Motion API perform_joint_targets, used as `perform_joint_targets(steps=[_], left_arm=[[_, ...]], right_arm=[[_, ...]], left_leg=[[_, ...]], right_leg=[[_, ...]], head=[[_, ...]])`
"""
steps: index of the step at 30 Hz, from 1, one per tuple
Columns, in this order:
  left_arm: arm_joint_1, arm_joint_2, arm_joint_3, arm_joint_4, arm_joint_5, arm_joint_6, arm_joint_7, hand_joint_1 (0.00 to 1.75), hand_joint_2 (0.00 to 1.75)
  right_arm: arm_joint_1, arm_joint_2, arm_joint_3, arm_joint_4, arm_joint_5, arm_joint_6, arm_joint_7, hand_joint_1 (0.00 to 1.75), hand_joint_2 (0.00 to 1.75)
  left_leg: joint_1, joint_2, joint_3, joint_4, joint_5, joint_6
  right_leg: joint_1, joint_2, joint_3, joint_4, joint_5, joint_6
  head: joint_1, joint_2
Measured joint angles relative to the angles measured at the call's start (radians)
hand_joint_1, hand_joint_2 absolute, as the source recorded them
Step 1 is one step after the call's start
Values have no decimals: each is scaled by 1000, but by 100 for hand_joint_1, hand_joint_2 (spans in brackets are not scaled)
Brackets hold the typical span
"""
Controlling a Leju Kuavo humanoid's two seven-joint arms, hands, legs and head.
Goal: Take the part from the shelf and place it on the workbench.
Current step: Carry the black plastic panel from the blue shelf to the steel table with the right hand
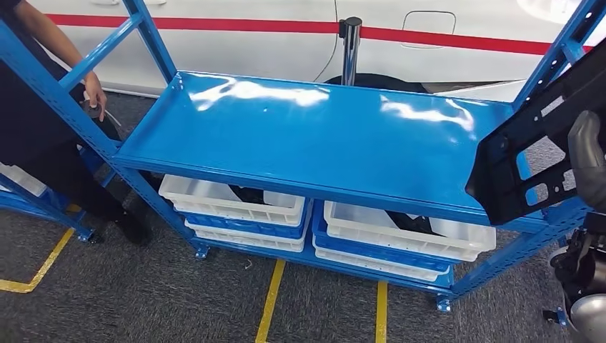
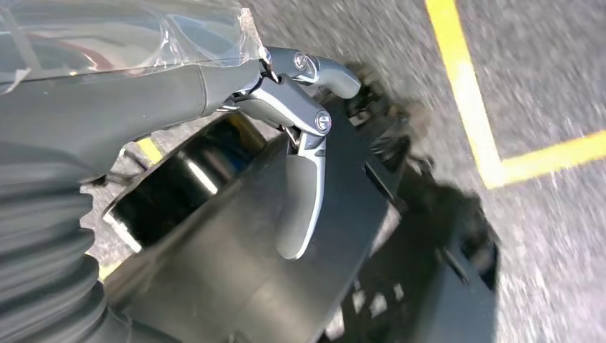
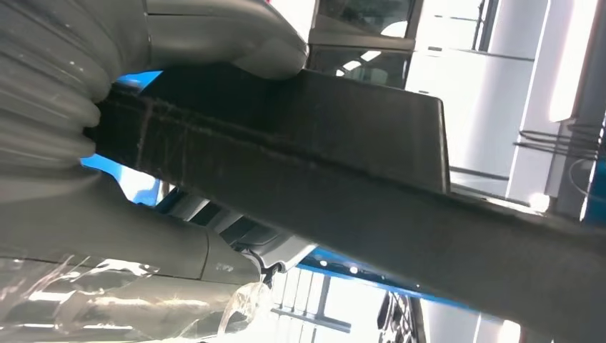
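Blue shelf [image 1: 314,136] stands bare on top; the right hand [image 1: 587,157] holds the black part [image 1: 532,153]. Carry it level, slowly. Left hand [image 2: 300,143] hangs loosely open.

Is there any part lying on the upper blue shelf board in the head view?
No, the upper shelf board lies bare and shiny, while the black part is held up at its right end.

My right hand [image 1: 589,161] and the black part [image 1: 525,153] are cut off at the head view's edge. Past my left hand's fingers [image 2: 300,207], floor and dark shapes blur together.
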Motion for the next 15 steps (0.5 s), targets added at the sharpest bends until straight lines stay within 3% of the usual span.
perform_joint_targets(steps=[1,2,3,5,7,8,9,11,12,13,15], left_arm=[[0,1,0,0,0,1,1,0,175],[-1,2,0,0,0,2,1,0,175],[-1,3,-1,0,0,2,2,0,175],[-2,4,-2,0,0,1,5,0,175],[-4,4,-4,0,0,0,8,0,175],[-5,4,-4,0,0,0,9,0,175],[-5,5,-5,-1,0,0,9,0,175],[-5,7,-7,-1,-1,-1,10,0,175],[-5,8,-9,-1,-1,-1,10,0,175],[-6,9,-11,-1,-2,-1,11,0,175],[-5,11,-15,-1,-3,-1,11,0,175]], right_arm=[[2,4,2,0,5,0,0,175,175],[3,7,4,1,10,0,1,175,175],[3,12,6,1,13,0,2,175,175],[4,19,12,1,18,0,4,175,175],[3,23,15,1,22,0,6,175,175],[3,24,15,1,24,0,7,175,175],[2,26,16,1,25,0,8,175,175],[2,32,18,2,29,0,11,175,175],[2,34,20,2,31,-1,12,175,175],[3,36,22,2,34,-1,14,175,175],[3,37,25,2,38,-2,17,175,175]], left_leg=[[17,0,-19,66,-35,-15],[32,0,-24,105,-48,-28],[44,0,-13,110,-39,-39],[60,0,58,17,26,-55],[65,0,165,-155,64,-58],[63,-1,200,-216,67,-55],[60,-2,216,-252,65,-49],[52,-4,201,-257,84,-29],[49,-3,189,-258,100,-15],[47,-2,176,-260,117,1],[40,1,145,-259,149,26]], right_leg=[[-5,-1,-10,0,8,3],[-10,-2,-20,0,17,8],[-16,-3,-31,0,26,13],[-29,-4,-53,-1,47,25],[-39,-4,-66,-7,71,39],[-43,-5,-66,-17,84,48],[-46,-5,-63,-28,99,57],[-50,-5,-58,-55,127,75],[-49,-3,-63,-56,117,77],[-45,-1,-74,-33,82,75],[-32,1,-113,92,-43,60]], head=[[0,0],[0,0],[0,0],[0,0],[0,0],[0,0],[0,0],[-2,0],[-2,0],[-2,0],[-2,0]])
